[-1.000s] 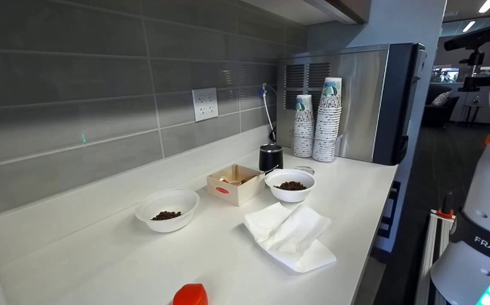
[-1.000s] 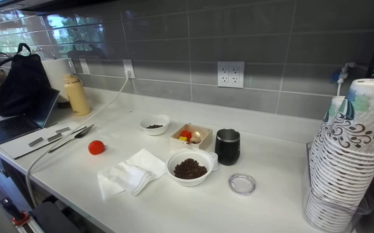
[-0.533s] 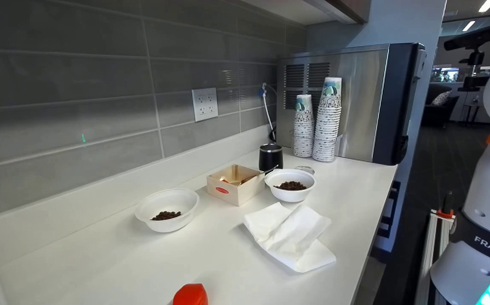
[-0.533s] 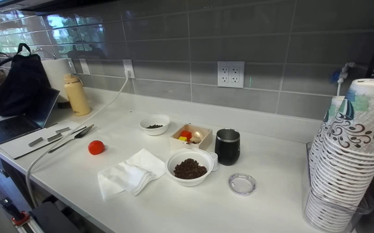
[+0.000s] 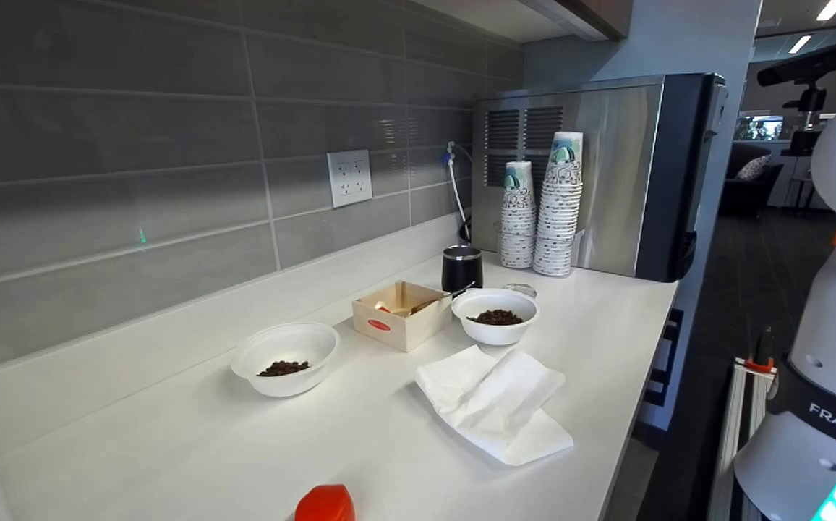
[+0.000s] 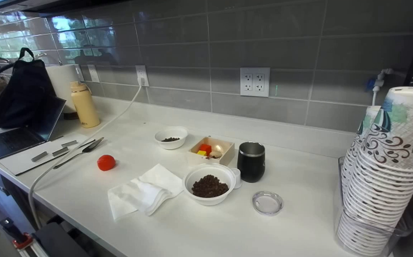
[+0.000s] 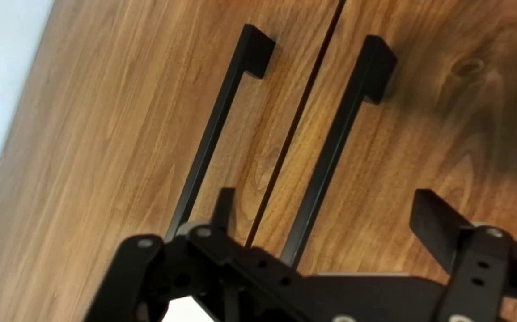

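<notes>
At the bottom of the wrist view, a pincer, released, with fingers parted widely and nothing grasped. Nearest to it, a right handle, seen slanting across the gap between the fingers, and a left handle, on the left side of this gap, with lower end partly covered by the pincer. Cannot tell whether touching or only near. Behind the pincer in this view, a left door and a right door of wood, with a dark seam between. Both handles fixed close along this seam, one per door, probably for easy pulling of each door from the middle.

In both exterior views, no pincer inside the frame, so cannot say how to place the desk relative to it. On this desk, away from the pincer's grasp: a white bowl and a second white bowl, both with brown pieces, seemingly to keep them from rolling off; between these, a wooden box with a red block kept inside; a black mug, upright, with a clear lid lying nearby; paper cups nested upside down in stacks, likely to spare room.
</notes>
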You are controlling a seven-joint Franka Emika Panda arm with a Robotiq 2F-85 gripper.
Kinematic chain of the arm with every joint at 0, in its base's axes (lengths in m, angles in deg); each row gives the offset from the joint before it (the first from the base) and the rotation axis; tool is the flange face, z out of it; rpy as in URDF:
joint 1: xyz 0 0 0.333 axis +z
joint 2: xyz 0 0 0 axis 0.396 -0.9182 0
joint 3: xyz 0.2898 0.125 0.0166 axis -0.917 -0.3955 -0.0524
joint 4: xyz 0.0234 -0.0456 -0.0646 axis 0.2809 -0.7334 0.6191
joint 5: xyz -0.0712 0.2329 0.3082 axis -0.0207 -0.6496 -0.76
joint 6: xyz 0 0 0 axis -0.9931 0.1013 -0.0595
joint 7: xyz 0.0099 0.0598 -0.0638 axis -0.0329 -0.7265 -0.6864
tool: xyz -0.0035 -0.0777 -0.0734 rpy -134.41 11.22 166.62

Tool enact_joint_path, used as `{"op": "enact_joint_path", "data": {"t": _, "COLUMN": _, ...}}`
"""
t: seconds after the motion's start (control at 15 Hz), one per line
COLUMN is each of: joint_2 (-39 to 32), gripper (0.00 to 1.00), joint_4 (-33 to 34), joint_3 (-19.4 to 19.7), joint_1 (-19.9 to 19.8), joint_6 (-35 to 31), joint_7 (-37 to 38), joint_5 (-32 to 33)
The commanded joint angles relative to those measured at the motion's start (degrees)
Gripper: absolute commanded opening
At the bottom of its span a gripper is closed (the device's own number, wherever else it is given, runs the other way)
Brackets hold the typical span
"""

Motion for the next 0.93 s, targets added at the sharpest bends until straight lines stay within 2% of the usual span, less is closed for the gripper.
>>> {"op": "enact_joint_path", "data": {"t": 0.0, "joint_2": -6.48, "gripper": 1.0, "joint_4": 5.13, "joint_3": -0.15, "joint_1": -2.53, "joint_6": -2.8, "joint_7": 0.07, "joint_5": -2.09}}
{"op": "enact_joint_path", "data": {"t": 0.47, "joint_2": -10.9, "gripper": 1.0, "joint_4": 7.82, "joint_3": -0.09, "joint_1": -5.69, "joint_6": -4.27, "joint_7": 1.13, "joint_5": -2.48}}
{"op": "enact_joint_path", "data": {"t": 0.87, "joint_2": -8.13, "gripper": 1.0, "joint_4": 5.84, "joint_3": -0.03, "joint_1": -7.28, "joint_6": -2.62, "joint_7": 2.1, "joint_5": -2.57}}
